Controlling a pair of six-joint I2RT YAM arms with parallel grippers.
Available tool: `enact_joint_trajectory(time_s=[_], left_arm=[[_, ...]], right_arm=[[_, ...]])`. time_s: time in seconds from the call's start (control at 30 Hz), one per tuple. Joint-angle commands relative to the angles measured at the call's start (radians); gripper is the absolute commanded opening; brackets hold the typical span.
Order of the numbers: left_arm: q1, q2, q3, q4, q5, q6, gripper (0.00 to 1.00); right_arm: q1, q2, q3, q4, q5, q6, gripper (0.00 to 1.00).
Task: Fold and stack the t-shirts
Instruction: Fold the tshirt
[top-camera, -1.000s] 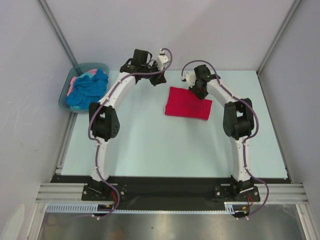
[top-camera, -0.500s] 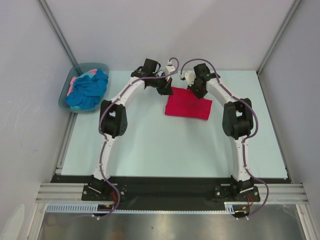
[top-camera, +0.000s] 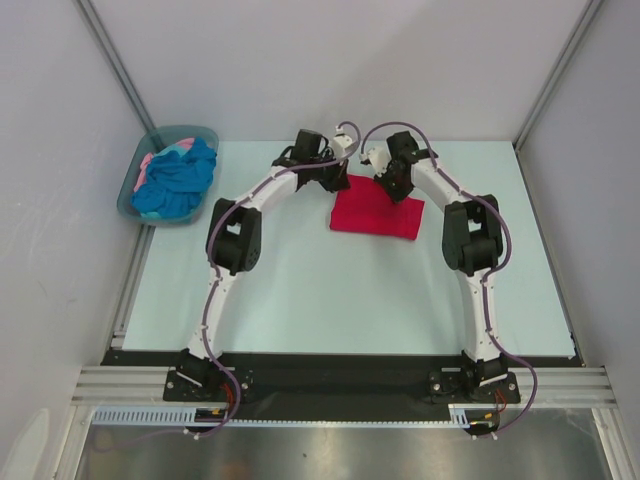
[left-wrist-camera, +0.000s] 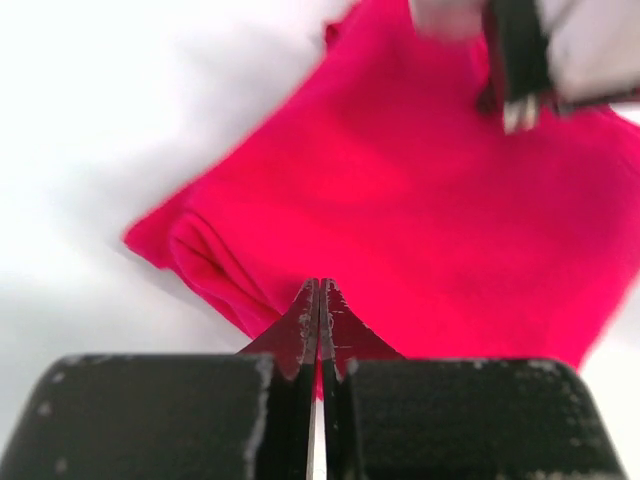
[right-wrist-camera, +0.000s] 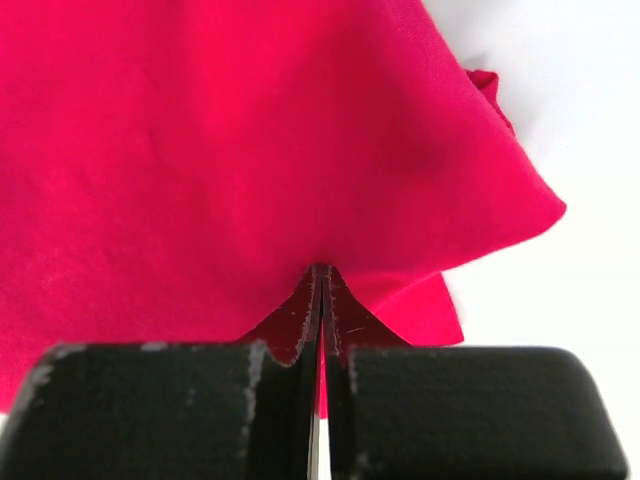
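Both jaws fully shut: your left gripper (left-wrist-camera: 320, 285) hangs over the folded red t-shirt (top-camera: 375, 215), right gripper (right-wrist-camera: 321, 270) tips at its far edge, probably pinning the fold; pinched or not, can't tell. Shirt's far-centre on the table (top-camera: 300, 290); blue t-shirt (top-camera: 178, 182) and pink t-shirt (top-camera: 148, 161) sit in the tub (top-camera: 133, 195)

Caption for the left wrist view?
Shut left gripper at the far-left corner of the folded red t-shirt on the table.
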Motion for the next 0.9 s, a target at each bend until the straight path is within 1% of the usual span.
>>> enact_joint_trajectory(time_s=[0.0, 0.03, 0.13, 0.2, 0.27, 0.37, 0.47, 0.63, 0.73, 0.87], left_arm=[[-0.036, 0.0, 0.066, 0.093, -0.078, -0.016, 0.0], [-0.042, -0.003, 0.066, 0.09, -0.126, -0.009, 0.0], [-0.062, 0.01, 0.086, 0.064, -0.208, 0.001, 0.0], [-0.07, 0.029, 0.126, 0.03, -0.213, 0.013, 0.0], [-0.074, 0.036, 0.138, -0.008, -0.249, 0.022, 0.0], [-0.078, 0.039, 0.141, -0.051, -0.286, 0.04, 0.0], [-0.079, 0.043, 0.143, -0.087, -0.358, 0.067, 0.0], [-0.079, 0.042, 0.132, -0.156, -0.449, 0.148, 0.0], [-0.079, 0.043, 0.132, -0.168, -0.507, 0.2, 0.0], [-0.079, 0.048, 0.152, -0.177, -0.474, 0.229, 0.0]], right_arm=[[-0.007, 0.014, 0.061, -0.005, -0.024, 0.032, 0.0], [-0.007, 0.014, 0.061, -0.005, -0.027, 0.035, 0.0], [-0.007, 0.009, 0.067, -0.007, -0.035, 0.035, 0.0], [-0.007, 0.009, 0.082, -0.008, -0.038, 0.037, 0.0], [-0.007, 0.009, 0.096, -0.011, -0.041, 0.042, 0.0], [-0.006, 0.011, 0.122, -0.016, -0.053, 0.049, 0.0], [-0.004, 0.009, 0.144, -0.021, -0.064, 0.06, 0.0], [-0.001, 0.009, 0.161, -0.022, -0.073, 0.061, 0.0], [0.0, 0.009, 0.168, -0.022, -0.076, 0.065, 0.0], [0.005, 0.014, 0.168, -0.019, -0.067, 0.065, 0.0]])
